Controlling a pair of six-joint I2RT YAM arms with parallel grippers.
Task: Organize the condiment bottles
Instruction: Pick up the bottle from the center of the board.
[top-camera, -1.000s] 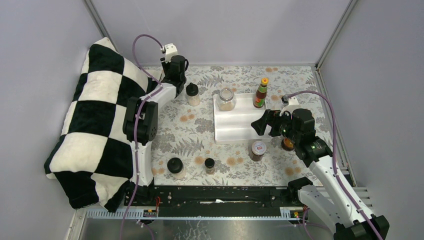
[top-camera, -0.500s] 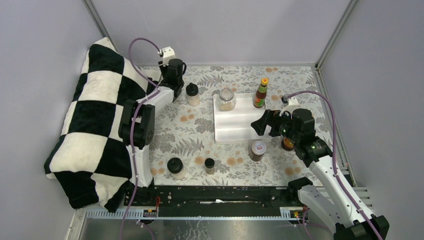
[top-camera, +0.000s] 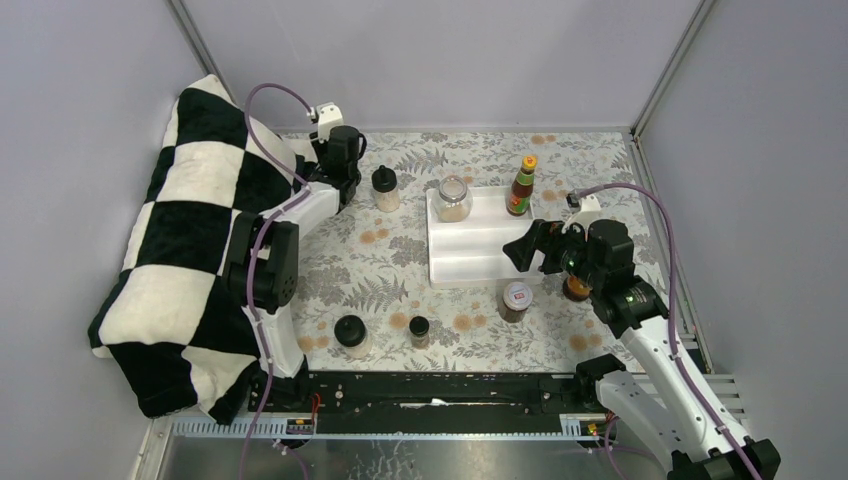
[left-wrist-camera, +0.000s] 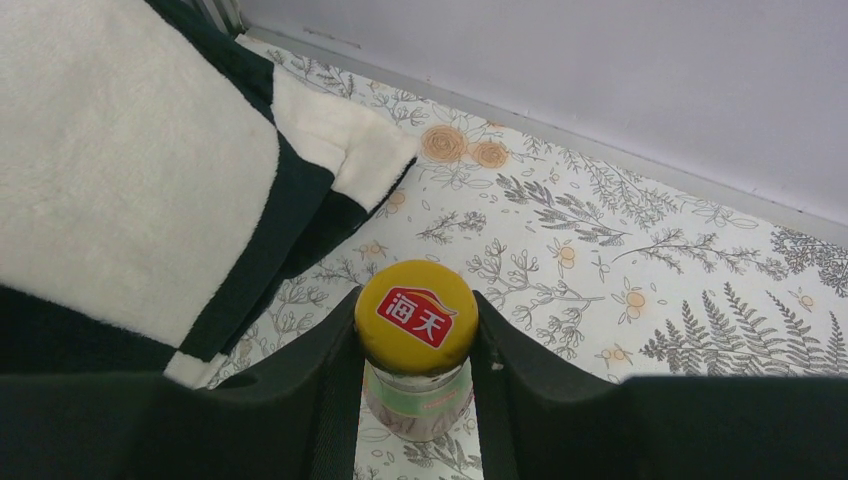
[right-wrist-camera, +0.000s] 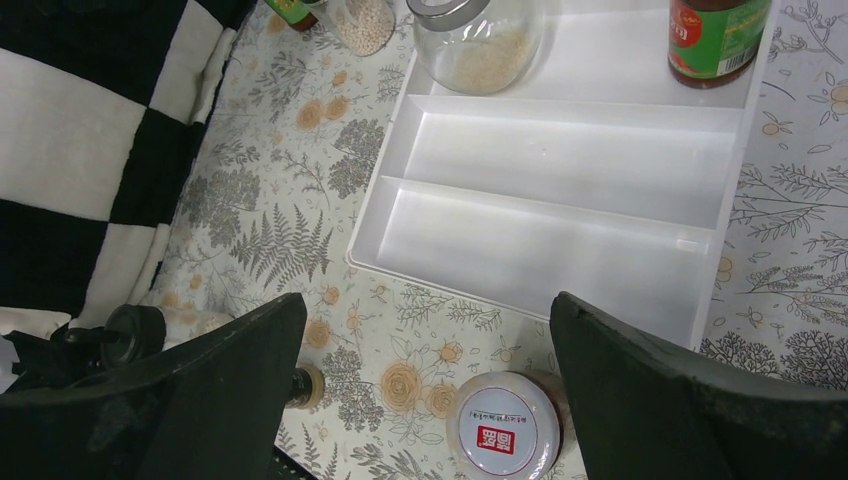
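Note:
My left gripper (left-wrist-camera: 417, 316) is shut on the orange cap of a slim sauce bottle (left-wrist-camera: 415, 400) with a green label, at the back left beside the checkered blanket (left-wrist-camera: 120, 180). From above, the left wrist (top-camera: 340, 150) hides that bottle. The white tray (top-camera: 480, 255) holds a clear jar (top-camera: 453, 198) and a second orange-capped sauce bottle (top-camera: 521, 187) along its far row. My right gripper (top-camera: 525, 248) hangs open over the tray's near right corner, above a white-lidded jar (right-wrist-camera: 505, 435) on the tablecloth. Nothing is between its fingers.
A black-lidded jar (top-camera: 385, 187) stands just right of the left wrist. Two more black-lidded jars (top-camera: 351, 335) (top-camera: 419, 330) stand near the front edge. A brown jar (top-camera: 575, 289) is half hidden behind my right arm. The blanket (top-camera: 190, 240) fills the left side.
My left wrist and elbow have swung a little to the left, toward the blanket, still shut on the bottle. The right arm has barely moved.

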